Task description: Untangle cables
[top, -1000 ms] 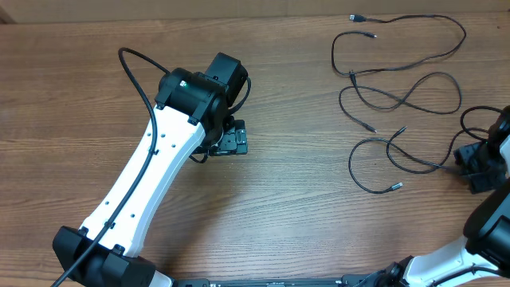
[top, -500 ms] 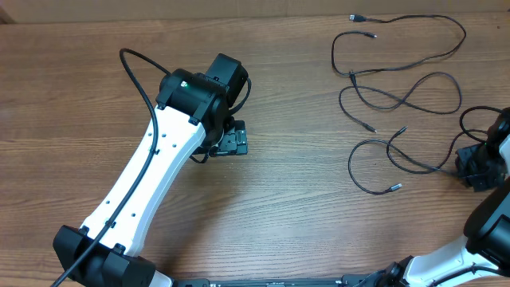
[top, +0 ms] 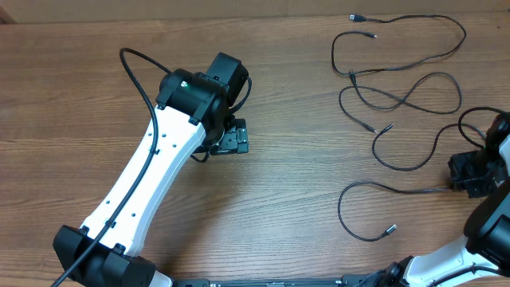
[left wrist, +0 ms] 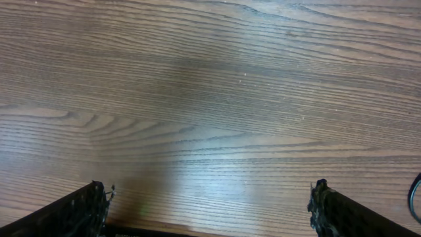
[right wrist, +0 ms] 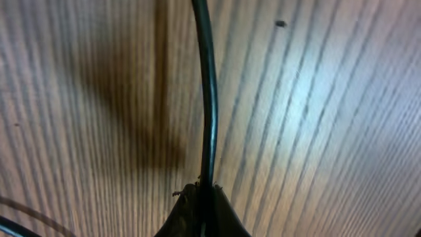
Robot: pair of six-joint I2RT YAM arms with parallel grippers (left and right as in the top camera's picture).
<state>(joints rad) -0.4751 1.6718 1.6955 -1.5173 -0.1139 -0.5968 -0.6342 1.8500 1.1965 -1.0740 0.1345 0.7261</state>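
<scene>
Several thin black cables [top: 397, 101] lie in loose loops on the right half of the wooden table. My right gripper [top: 460, 185] is shut on one of them near the right edge. That held strand [top: 398, 188] runs left from the jaws, curls round and ends in a small plug [top: 390, 229]. In the right wrist view the cable [right wrist: 208, 99] rises straight out of my shut right gripper [right wrist: 205, 192]. My left gripper [top: 231, 142] sits far off at the table's centre-left. In the left wrist view the left gripper [left wrist: 209, 201] is open over bare wood, with nothing between its fingers.
The white left arm [top: 143, 183] stretches diagonally from the front left corner to the table's middle. The right arm's white link [top: 454, 259] stands at the front right. The table's far edge [top: 239, 17] runs along the top, with two plug ends [top: 353, 16] close to it.
My right gripper has shut on a cable strand and drawn it toward the front. The lower loop and its plug slid forward, and a neighbouring strand shifted. The left arm stayed still.
</scene>
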